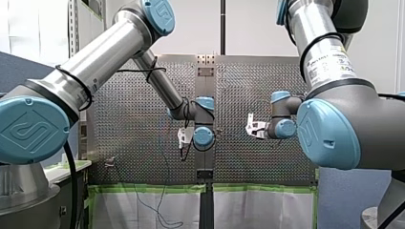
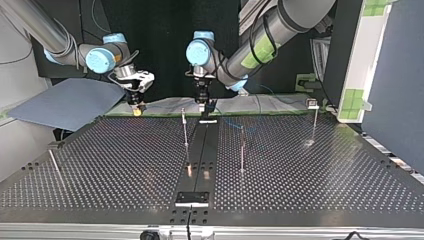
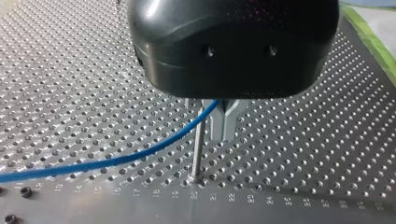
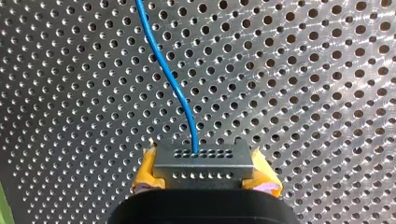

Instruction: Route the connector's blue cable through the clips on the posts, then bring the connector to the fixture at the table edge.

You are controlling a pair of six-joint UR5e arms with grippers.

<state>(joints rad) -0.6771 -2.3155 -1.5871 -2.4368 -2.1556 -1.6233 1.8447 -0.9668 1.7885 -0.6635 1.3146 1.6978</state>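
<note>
- The connector [image 4: 204, 161], a small grey block with rows of holes, is clamped between the yellow pads [image 4: 147, 169] of my right gripper [image 4: 204, 175]. The jaws are closed snugly on its two sides, and it is held over the perforated table [image 4: 303, 93].
- The blue cable [image 4: 180, 95] is seen leaving the connector's face and curving away across the table.
- In the left wrist view, the cable is pinched between the grey fingers [image 3: 219, 123] of my left gripper [image 3: 224, 134], which are drawn almost together. It is held just beside a thin metal post [image 3: 198, 149] and trails off low over the holes.
- In the top view, both grippers are placed at the table's far side, well apart from the fixture [image 2: 192, 198] at the near edge. Other posts [image 2: 242, 150] stand between.
- No clip can be made out, so it cannot be told whether the cable is seated in one.
- Likely risks:
  - The cable could be pulled taut between the two grippers and tugged out of the connector.
  - The cable could slide past the post rather than into a clip if it is brought in at the wrong height.
  - The post could be bent if it is struck by the fingers.
</note>
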